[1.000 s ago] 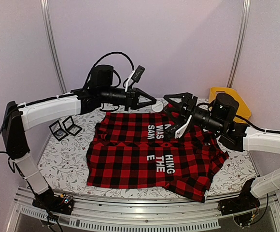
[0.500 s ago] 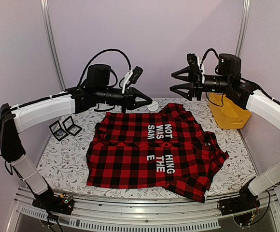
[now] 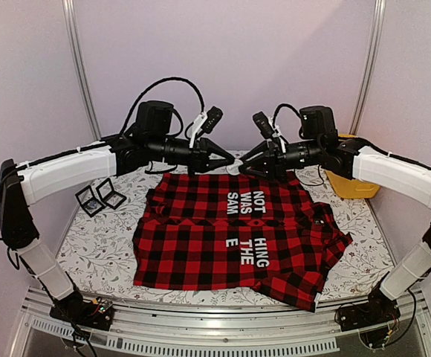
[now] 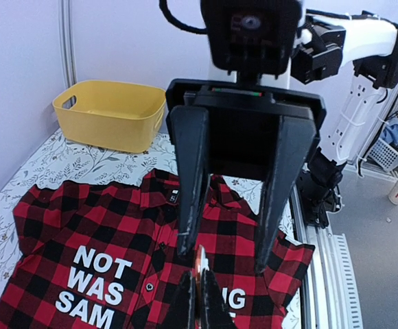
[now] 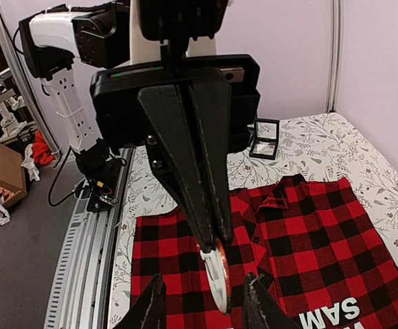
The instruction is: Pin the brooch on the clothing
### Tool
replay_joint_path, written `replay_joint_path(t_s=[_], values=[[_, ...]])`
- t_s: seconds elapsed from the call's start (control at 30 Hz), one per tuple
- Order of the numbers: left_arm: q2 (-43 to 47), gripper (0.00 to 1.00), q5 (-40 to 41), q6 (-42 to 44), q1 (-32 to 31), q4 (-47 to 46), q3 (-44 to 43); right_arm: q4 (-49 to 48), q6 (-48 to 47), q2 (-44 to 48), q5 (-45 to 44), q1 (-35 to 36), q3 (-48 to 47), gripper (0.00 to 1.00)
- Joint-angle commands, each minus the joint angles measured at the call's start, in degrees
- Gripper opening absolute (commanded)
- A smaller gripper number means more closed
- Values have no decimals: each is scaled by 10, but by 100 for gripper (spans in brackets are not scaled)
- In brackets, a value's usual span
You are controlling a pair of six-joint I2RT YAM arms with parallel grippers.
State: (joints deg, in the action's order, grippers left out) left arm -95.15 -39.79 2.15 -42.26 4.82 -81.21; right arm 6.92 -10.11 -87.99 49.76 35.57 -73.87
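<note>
**Brooch pinched in the left fingers, right fingers partly open around it**

Your left gripper (image 5: 209,240) is clamped tight on the brooch (image 5: 217,274), a white disc that sticks out past its fingertips. Your right gripper (image 4: 224,257) faces it tip to tip with its fingers partly open, one on each side of the disc. You cannot tell from these views whether either finger touches it.

The shirt (image 3: 201,230) lies spread on the table (image 3: 96,245) below both sets of fingertips. Its far side is under the spot where they meet, and its white letters are further back toward the arm bases. A yellow basket (image 4: 110,113) sits behind the right fingers, off the shirt. Two small black frames (image 3: 100,197) sit well behind the left fingers, beside the shirt.
</note>
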Motion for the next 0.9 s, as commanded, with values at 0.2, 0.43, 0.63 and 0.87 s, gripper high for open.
replay_joint_path(t_s=[0.2, 0.43, 0.63, 0.87], values=[[11, 0, 0, 12, -7, 3, -6, 28, -1, -31, -23, 4, -24, 25], [10, 0, 0, 15, -8, 4, -8, 28, -8, -25, 4, 4, -22, 10], [9, 0, 0, 15, -9, 6, -8, 21, 1, -28, 24, 5, -28, 0], [31, 45, 18, -18, 3, -58, 18, -45, 35, -8, 29, 5, -14, 0]])
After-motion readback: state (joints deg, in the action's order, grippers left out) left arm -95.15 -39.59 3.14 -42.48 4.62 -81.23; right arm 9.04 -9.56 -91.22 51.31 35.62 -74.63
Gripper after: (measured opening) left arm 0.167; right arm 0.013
